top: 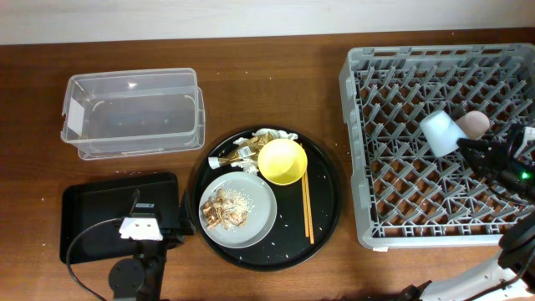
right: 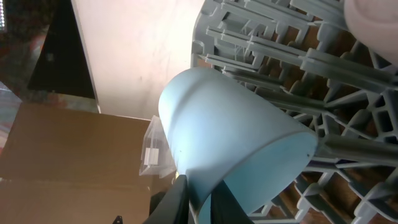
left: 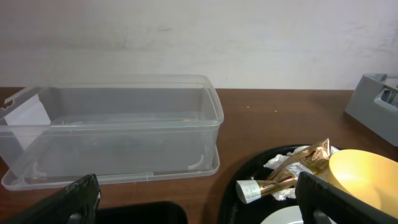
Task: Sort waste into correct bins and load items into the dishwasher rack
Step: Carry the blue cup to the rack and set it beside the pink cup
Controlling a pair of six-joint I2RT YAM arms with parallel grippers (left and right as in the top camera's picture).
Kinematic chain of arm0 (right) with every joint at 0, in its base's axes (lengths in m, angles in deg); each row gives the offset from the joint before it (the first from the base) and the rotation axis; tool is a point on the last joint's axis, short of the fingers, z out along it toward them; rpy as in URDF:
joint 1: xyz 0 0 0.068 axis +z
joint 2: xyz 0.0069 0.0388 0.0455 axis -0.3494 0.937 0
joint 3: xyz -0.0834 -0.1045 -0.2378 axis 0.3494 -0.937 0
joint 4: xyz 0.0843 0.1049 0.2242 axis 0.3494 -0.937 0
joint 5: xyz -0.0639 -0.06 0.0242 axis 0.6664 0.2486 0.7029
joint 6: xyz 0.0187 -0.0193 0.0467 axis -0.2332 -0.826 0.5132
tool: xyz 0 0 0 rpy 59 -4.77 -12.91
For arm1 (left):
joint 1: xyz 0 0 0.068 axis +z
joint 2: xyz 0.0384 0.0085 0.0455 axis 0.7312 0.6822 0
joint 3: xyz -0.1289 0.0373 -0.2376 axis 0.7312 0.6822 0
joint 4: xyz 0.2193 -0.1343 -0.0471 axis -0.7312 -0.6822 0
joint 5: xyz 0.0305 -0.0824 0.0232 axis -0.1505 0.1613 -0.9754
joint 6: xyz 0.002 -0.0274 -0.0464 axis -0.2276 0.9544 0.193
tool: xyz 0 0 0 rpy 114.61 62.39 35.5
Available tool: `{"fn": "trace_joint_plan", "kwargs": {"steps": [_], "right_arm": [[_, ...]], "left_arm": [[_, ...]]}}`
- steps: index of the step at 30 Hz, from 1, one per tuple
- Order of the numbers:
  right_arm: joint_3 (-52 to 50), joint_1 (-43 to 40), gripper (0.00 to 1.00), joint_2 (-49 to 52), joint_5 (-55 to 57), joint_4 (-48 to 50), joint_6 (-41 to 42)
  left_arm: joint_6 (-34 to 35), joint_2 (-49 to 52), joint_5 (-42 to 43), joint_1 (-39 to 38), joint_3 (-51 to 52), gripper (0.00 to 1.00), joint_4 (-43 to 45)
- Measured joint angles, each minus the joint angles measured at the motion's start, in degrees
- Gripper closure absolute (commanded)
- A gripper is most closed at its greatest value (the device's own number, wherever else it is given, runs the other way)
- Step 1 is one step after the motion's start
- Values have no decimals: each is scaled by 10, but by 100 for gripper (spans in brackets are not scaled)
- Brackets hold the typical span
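1. Light-blue cup (top: pixel 440 132): tipped on its side inside the dishwasher rack (top: pixel 376 75), near the middle of the lattice. The pink cup (top: pixel 474 124) sits just beside it.
2. Right gripper (right: pixel 200 204): jaws nearly together, with the light-blue cup's rim wall pinched between them in the wrist view.
3. Right arm pose: it enters from the near-right edge of the counter (top: pixel 292 75) and reaches across the rack's right side. The wrist is stretched out toward the cup, low over the lattice, with the fingers pointing left.
4. Left gripper (top: pixel 142 226): jaws fully apart, holding nothing.
5. Left arm pose: it hangs over the flat black tray (top: pixel 84 209) with the wrist roughly level. Its camera looks across at the clear tub (left: pixel 124 124).
6. The clear tub sits on the counter beyond the flat black tray.
7. Round black tray (top: pixel 326 226): between the tub and the rack. It carries:
   - the yellow bowl (top: pixel 282 161)
   - the grey plate (top: pixel 259 221), bearing food scraps (top: pixel 221 211) and rice
   - the chopsticks (top: pixel 306 205), just right of the plate
   - the gold-brown wrapper (top: pixel 230 157) and napkins (top: pixel 267 135), at the far rim by the bowl
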Motion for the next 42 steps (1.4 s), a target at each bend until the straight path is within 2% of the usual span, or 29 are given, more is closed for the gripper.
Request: {"fn": "trace_joint_plan", "kwargs": {"steps": [10, 25, 30, 38, 42], "right_arm": [[0, -42, 89, 1, 28, 1, 5], [-1, -48, 93, 0, 39, 14, 23], [-4, -51, 93, -23, 98, 69, 94], [-5, 2, 84, -111, 274, 118, 249], [-5, 36, 72, -174, 318, 118, 284]], "left_arm": [[0, 0, 0, 0, 0, 0, 0], [0, 0, 0, 0, 0, 0, 0], [0, 0, 0, 0, 0, 0, 0], [0, 0, 0, 0, 0, 0, 0], [0, 0, 0, 0, 0, 0, 0]]}}
